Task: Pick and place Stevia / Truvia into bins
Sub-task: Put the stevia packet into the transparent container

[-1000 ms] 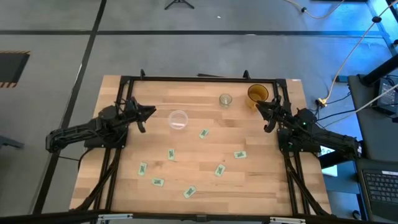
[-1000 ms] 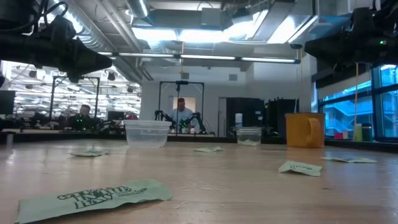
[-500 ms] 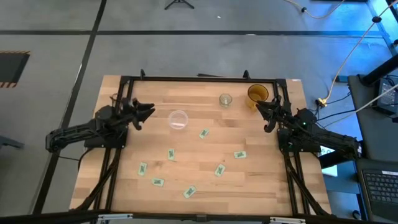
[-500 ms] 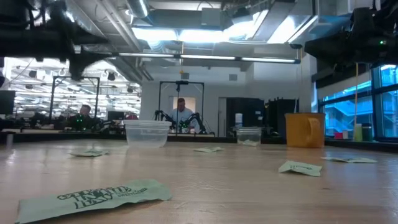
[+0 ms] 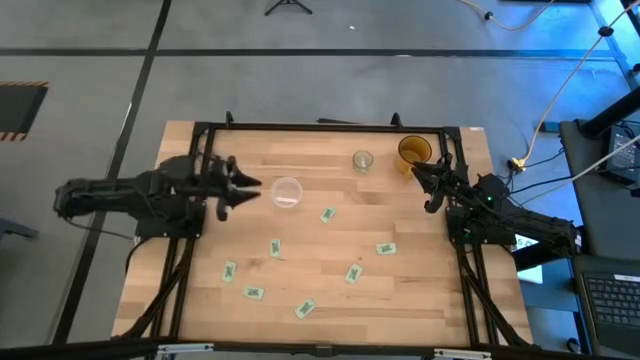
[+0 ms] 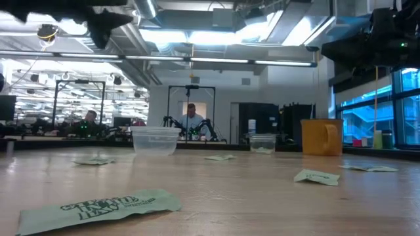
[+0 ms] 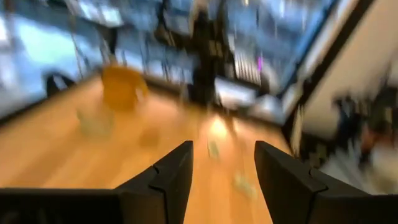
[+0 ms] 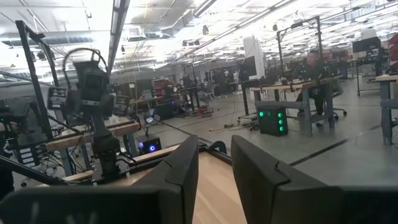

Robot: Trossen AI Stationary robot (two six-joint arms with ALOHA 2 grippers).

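Several pale green Stevia sachets lie flat on the wooden table, among them one point(image 5: 327, 215) near the middle, one point(image 5: 274, 248) left of the middle and one point(image 5: 305, 309) near the front edge. The nearest one point(image 6: 98, 208) fills the low view's foreground. A wide clear cup point(image 5: 287, 192) stands left of the middle, toward the back. My left gripper point(image 5: 248, 190) hovers open just left of it, high above the table, fingers point(image 7: 168, 177) bare. My right gripper point(image 5: 428, 188) waits open at the far right, holding nothing.
A small glass point(image 5: 362, 160) and an amber mug point(image 5: 414, 150) stand at the table's far edge, right of the clear cup. The black frame point(image 5: 320, 127) runs along the far edge and both sides. People sit at benches in the room beyond.
My left arm has swung from a slant to lie level along the table's left side. Its gripper has risen and shifted a little toward the clear cup. The sachets, cups and right arm have stayed put.
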